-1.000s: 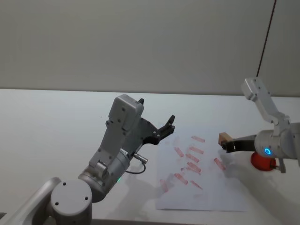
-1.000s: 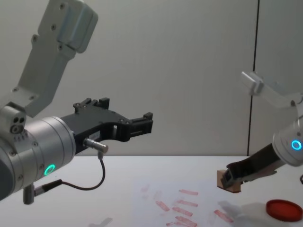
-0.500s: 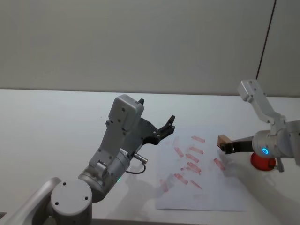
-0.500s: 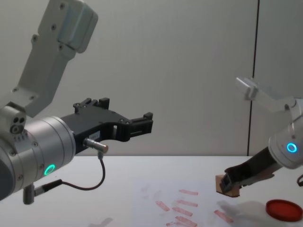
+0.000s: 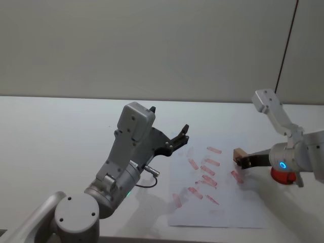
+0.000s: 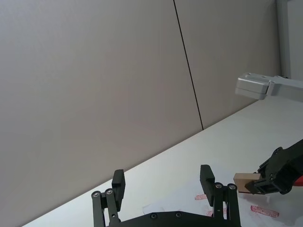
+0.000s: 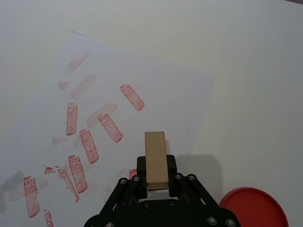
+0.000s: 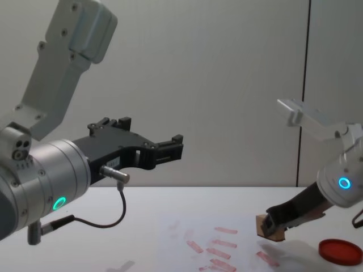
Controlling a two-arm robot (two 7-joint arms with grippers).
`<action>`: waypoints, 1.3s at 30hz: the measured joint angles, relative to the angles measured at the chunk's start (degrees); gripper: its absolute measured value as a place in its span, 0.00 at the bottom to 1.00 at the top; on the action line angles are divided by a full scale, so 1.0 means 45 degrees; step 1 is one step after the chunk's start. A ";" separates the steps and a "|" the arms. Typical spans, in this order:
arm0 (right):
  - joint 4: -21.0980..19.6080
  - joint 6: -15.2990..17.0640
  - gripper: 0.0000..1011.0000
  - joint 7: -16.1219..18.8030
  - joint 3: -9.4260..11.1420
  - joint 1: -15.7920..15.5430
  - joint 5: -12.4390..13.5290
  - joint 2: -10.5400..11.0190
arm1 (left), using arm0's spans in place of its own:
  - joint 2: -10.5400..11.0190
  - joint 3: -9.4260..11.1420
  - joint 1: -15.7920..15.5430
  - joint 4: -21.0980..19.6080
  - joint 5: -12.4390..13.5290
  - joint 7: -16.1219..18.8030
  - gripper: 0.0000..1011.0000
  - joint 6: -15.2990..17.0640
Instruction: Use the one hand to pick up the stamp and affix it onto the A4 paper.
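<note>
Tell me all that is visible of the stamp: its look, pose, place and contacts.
The stamp is a small oblong block of light tan wood, plain and smooth. The right claw grips one end between its fingers; the other end sticks out free. It hangs in the air over the paper, near that sheet's right edge, touching nothing else.

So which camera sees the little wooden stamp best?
The right wrist view: the stamp sits big in the middle, one whole face showing, held by the right gripper, with the A4 paper behind it. The head, chest and left wrist views show it small, far off, partly covered by the fingers.
</note>
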 joint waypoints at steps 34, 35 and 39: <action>0.0262 -0.0081 0.21 0.0159 -0.0134 -0.0113 -0.0348 0.0013 | -0.0001 0.0000 0.0000 0.0000 0.0000 0.0000 0.99 0.0000; 0.0263 -0.0078 0.21 0.0158 -0.0132 -0.0115 -0.0347 0.0014 | 0.0000 0.0000 0.0000 0.0001 0.0000 0.0000 0.99 0.0000; 0.0267 -0.0073 0.21 0.0152 -0.0118 -0.0133 -0.0337 0.0018 | 0.0000 0.0000 0.0000 0.0000 0.0001 0.0000 0.99 0.0000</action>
